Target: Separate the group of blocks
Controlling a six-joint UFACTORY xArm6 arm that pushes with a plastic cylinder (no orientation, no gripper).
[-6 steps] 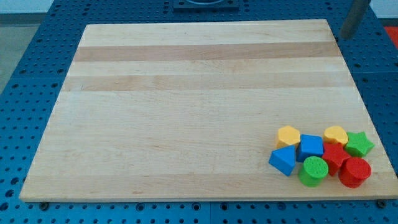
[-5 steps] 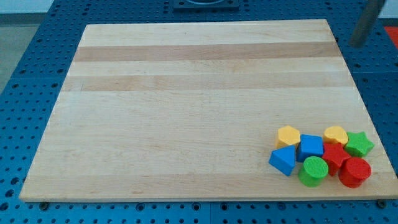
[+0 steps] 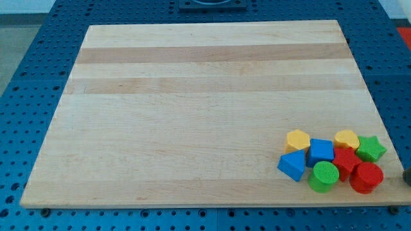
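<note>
All eight blocks lie packed together in the lower right corner of the pale wooden board (image 3: 192,109), which rests on a blue perforated table (image 3: 38,64). In the upper row, from the view's left, are the yellow hexagonal block (image 3: 297,139), the blue cube-like block (image 3: 321,151), the yellow rounded block (image 3: 347,138) and the green star block (image 3: 370,148); below them are the blue wedge-shaped block (image 3: 292,165), the green cylinder block (image 3: 323,176), the red block of unclear shape (image 3: 346,160) and the red cylinder block (image 3: 367,177). Neighbours touch or nearly touch. At the right edge of the frame, just beside the red cylinder block, a small dark spot is visible – it is possibly my tip (image 3: 408,175), but too little shows to be sure. The arm has no claw, so there is nothing to report as released or clenched. To do the step well, I judge that the push should start from the outer right side and go toward the large free area at the view's left, one block at a time – a push toward the right or the bottom would risk sending blocks off the board, because the cluster sits so near both edges. Aim at the middle of a block's side, so it slides and does not turn away. No brand, label or writing can be read anywhere.
</note>
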